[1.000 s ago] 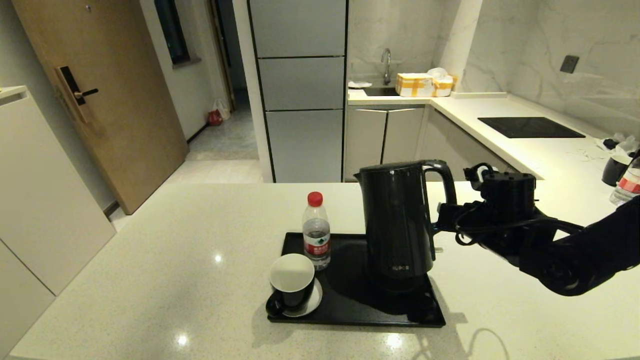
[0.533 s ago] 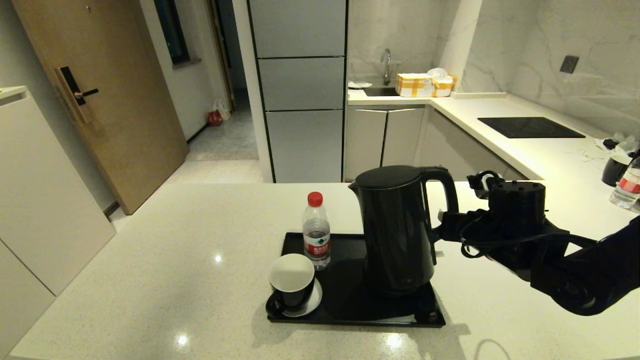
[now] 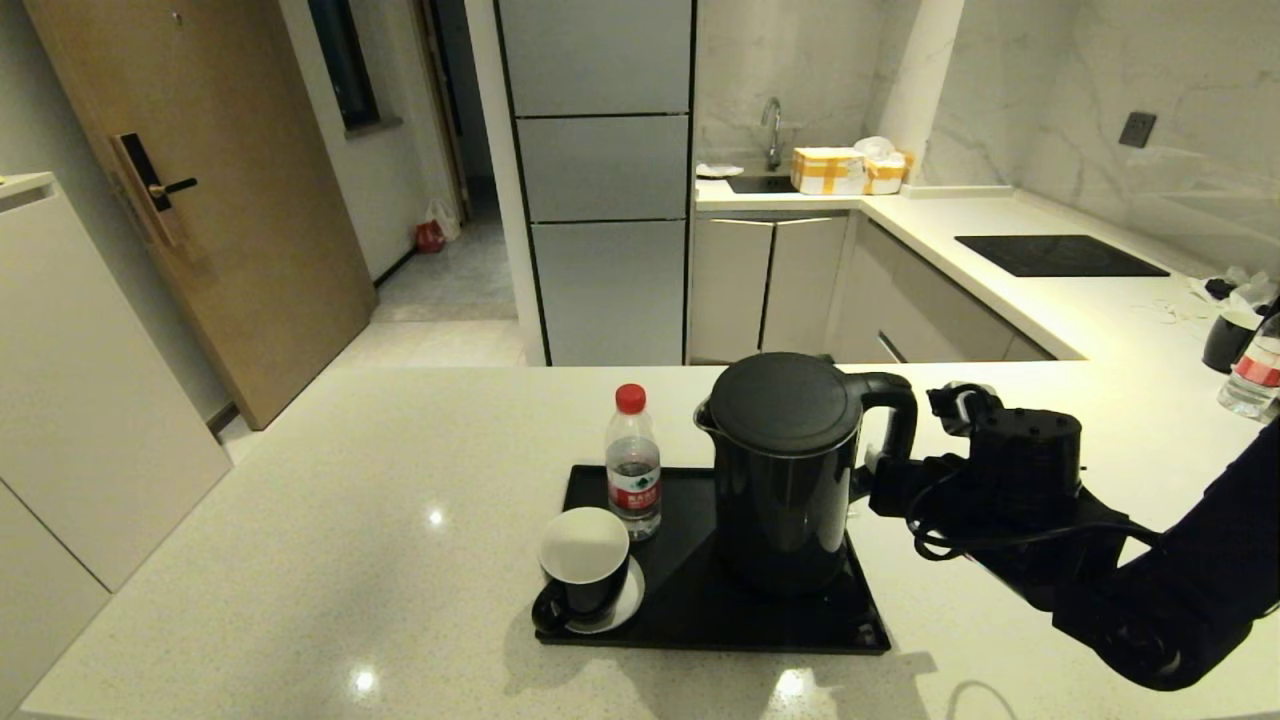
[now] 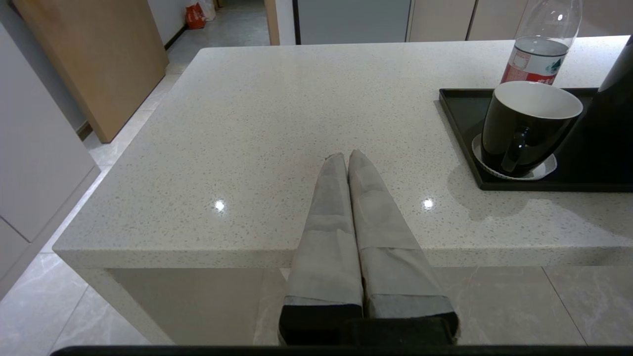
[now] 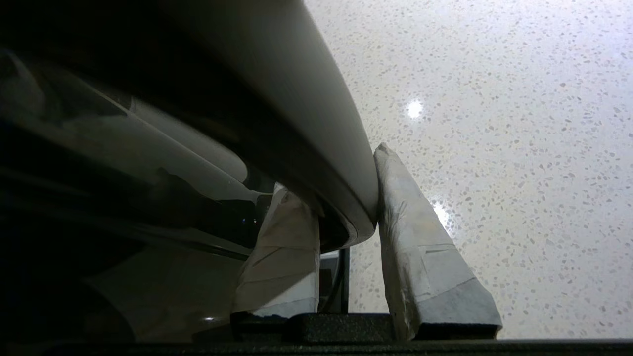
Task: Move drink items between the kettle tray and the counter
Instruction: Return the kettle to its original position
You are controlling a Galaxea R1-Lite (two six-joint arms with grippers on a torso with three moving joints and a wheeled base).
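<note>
The tall glossy black kettle [image 3: 790,480] stands low on the right half of the black kettle tray [image 3: 700,620], its flat lid facing me. Its base disc is hidden beneath it, so I cannot tell whether the kettle sits fully down. My right gripper [image 3: 880,475] reaches in from the right and is shut on the kettle's loop handle [image 5: 316,123], one taped finger on each side. The cream speckled counter [image 3: 350,540] carries the tray. My left gripper [image 4: 347,157] hangs shut and empty at the counter's near edge, left of the tray.
A black cup on a white saucer [image 3: 585,560] and a red-capped water bottle [image 3: 633,465] occupy the tray's left side. Far right on the side counter are another cup [image 3: 1228,340] and bottle [image 3: 1255,375]. A black hob panel [image 3: 1060,255] lies behind.
My right gripper has come down and slightly nearer with the kettle, lowering it from above the tray onto the tray's right half. The left arm, cup and bottle stay put.
</note>
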